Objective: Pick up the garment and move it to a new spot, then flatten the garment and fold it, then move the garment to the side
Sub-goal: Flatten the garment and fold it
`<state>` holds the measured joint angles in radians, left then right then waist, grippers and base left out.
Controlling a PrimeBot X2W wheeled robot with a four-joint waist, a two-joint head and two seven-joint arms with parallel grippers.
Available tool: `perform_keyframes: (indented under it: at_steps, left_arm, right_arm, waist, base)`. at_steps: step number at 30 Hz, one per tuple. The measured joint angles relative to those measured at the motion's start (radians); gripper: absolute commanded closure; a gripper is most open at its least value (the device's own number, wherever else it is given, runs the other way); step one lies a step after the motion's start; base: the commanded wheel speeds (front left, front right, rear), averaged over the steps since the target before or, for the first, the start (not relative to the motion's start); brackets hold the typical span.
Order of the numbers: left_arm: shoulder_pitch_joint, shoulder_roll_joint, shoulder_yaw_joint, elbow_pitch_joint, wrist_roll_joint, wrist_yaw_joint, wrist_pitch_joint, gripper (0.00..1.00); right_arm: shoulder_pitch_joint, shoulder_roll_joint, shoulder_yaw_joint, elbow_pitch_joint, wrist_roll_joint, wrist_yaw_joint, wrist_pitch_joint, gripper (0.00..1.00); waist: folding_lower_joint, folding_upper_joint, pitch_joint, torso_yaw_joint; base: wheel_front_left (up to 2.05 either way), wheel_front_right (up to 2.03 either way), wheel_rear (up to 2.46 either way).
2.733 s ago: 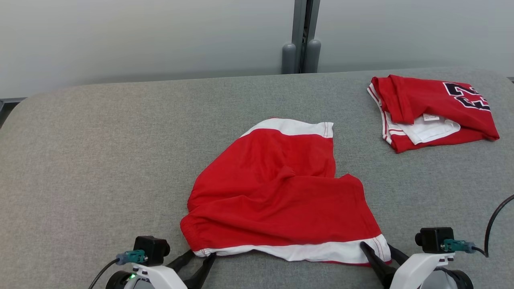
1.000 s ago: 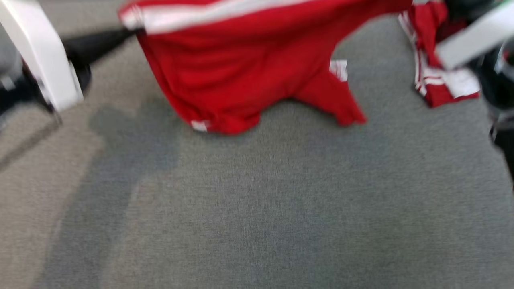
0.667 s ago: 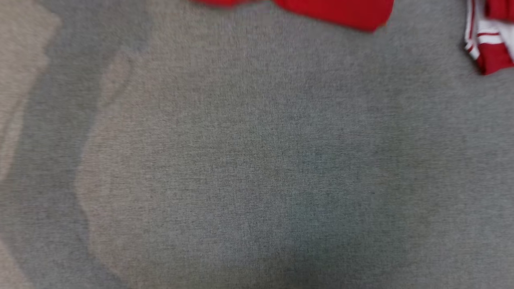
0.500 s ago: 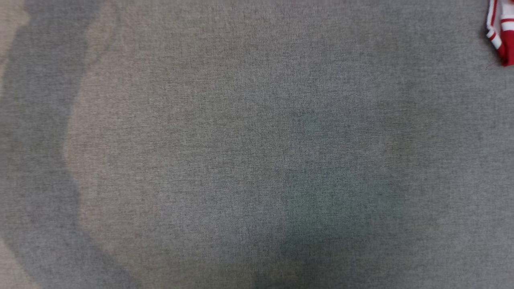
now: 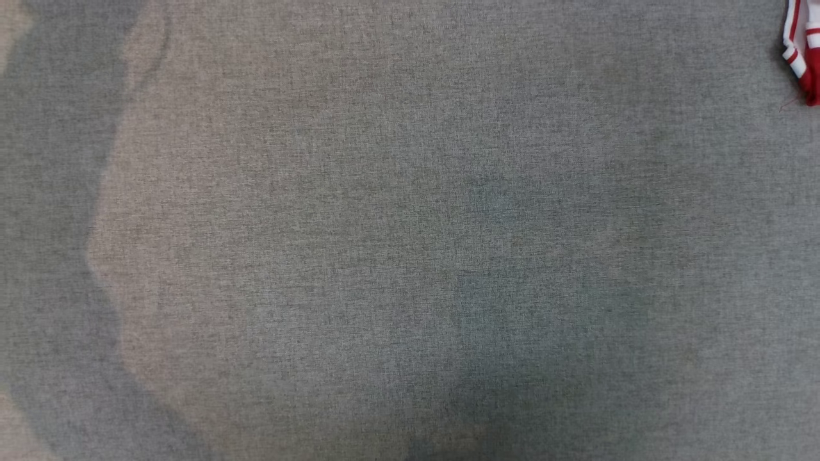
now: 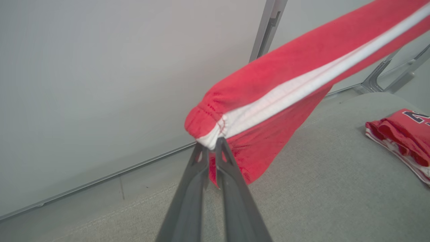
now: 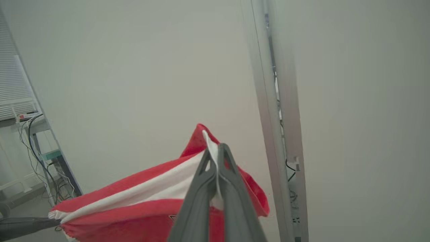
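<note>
Both grippers were found engaged. The left gripper point(image 6: 212, 145) had its jaws pinched narrow on the white-banded corner of the garment point(image 6: 268, 84). The right gripper point(image 7: 215, 150) was closed fully on the opposite corner of the same band. Neither was free.

Location of the garment: raised off the table point(image 5: 410, 243) and strung between the two grippers. In the left wrist view the band ran taut from the fingers away to the right. In the right wrist view it ran back to the left. We judged the long axis to lie left to right, along the band, with the red body hanging below it towards the table. We could not tell whether the lowest hem was clear of the surface.

In the head view we noted bare grey table crossed by broad shadows, with an edge of a folded jersey point(image 5: 804, 61) at the far right.

Assessment: the pick-up appeared done and the carry to a new spot was in hand. Flattening and folding were not begun. The coming move turned on the band being level and stretched. Each arm held one end, so neither was nearer, and both would need to lower together. The bare table lay left of the jersey, and we would keep the right end well apart from it.
</note>
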<state>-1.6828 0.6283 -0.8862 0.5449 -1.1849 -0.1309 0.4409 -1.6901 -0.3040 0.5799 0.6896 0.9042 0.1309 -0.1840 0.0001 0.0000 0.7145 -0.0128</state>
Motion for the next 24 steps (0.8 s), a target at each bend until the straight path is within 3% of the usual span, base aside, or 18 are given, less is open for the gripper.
perform_keyframes:
  at_steps: [10, 17, 24]
  left_arm:
    - [0.204, 0.094, -0.163, -0.107, -0.140, 0.000, -0.007, 1.00]
    - [0.371, 0.173, -0.266, -0.229, -0.246, 0.000, -0.018, 1.00]
    - [0.557, 0.228, -0.345, -0.343, -0.347, 0.001, 0.020, 1.00]
  right_arm:
    - [0.253, -0.078, 0.197, -0.057, 0.113, 0.000, 0.025, 1.00]
    - [0.462, -0.120, 0.313, -0.133, 0.201, 0.000, 0.031, 1.00]
    - [0.659, -0.191, 0.431, -0.216, 0.266, 0.000, 0.130, 1.00]
  waist:
    - [0.0000, 0.0000, -0.085, 0.001]
    - [0.0000, 0.0000, -0.213, -0.011]
    - [-0.0001, 0.0000, -0.361, -0.024]
  base:
    - [0.00, 0.00, 0.00]
    - [0.00, 0.00, 0.00]
    - [0.00, 0.00, 0.00]
